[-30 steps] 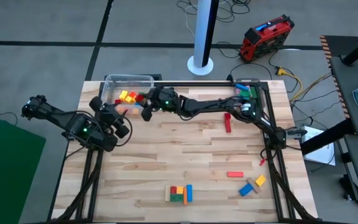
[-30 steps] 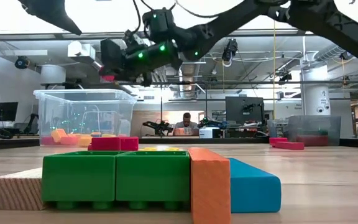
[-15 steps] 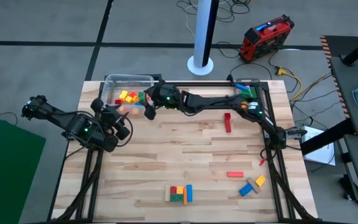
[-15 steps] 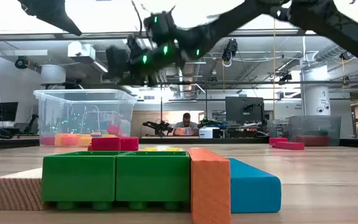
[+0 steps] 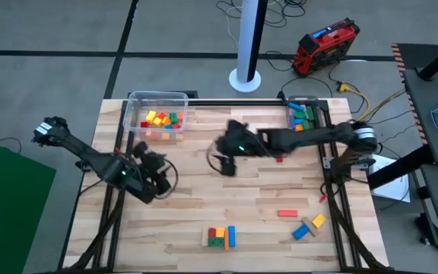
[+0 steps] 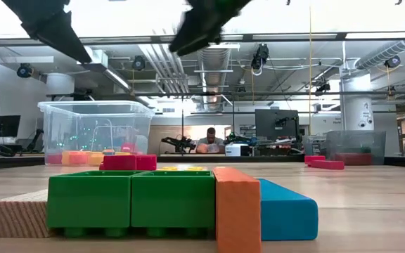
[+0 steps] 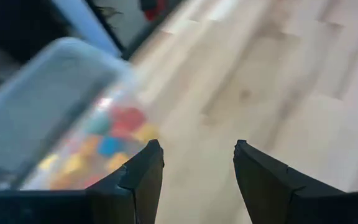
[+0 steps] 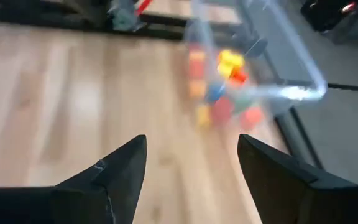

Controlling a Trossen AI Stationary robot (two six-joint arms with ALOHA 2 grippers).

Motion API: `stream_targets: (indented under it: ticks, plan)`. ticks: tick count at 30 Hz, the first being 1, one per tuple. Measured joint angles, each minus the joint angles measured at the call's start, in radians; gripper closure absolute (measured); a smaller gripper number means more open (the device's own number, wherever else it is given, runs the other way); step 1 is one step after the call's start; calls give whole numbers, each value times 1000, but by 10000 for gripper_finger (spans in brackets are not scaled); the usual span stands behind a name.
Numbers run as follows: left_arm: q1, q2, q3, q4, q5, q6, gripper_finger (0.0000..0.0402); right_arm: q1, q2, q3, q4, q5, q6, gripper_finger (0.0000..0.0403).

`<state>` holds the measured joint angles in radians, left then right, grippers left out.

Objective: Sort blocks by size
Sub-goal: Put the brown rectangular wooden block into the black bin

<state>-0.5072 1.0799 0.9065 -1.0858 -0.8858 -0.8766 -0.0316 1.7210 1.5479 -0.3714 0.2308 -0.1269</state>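
The right arm reaches from the table's 3 o'clock edge toward the middle, its gripper hanging over bare wood just 12 o'clock-side of centre. Its fingers are spread wide with nothing between them. The left arm comes in from the 9 o'clock side, elbow bent, and its gripper sits over the wood at about 8 o'clock from centre; its fingers are also parted and empty.

The blocks lie in several places. A mixed heap of small ones sits in the clear tub at 11 o'clock. Another clear bin at 1 o'clock holds green and blue pieces. A tight cluster of green, red, orange and blue blocks stands at 6 o'clock, with a lone red bar and a blue and yellow pair at 5 o'clock. No writing can be read anywhere.
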Motion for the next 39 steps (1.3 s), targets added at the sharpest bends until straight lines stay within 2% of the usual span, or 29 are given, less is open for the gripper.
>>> stream_targets:
  ticks: [6, 12, 18, 25, 32, 39]
  plan:
    - [-67, 147, 0, 242, 96, 113, 228, 125, -230, -313, 50, 21, 185, 170]
    - [-134, 300, 0, 487, 238, 218, 228, 291, -346, -469, 64, 180, 311, 170]
    - [-193, 440, 19, 663, 311, 258, 228, 446, -354, -504, 66, 327, 420, 180]
    - [-260, 630, 155, 679, 311, 259, 251, 573, -321, -505, 65, 408, 524, 197]
    - [-302, 813, 316, 649, 312, 284, 318, 654, -296, -505, 68, 425, 586, 222]
    - [-306, 875, 370, 661, 305, 270, 396, 702, -296, -506, 79, 427, 601, 249]
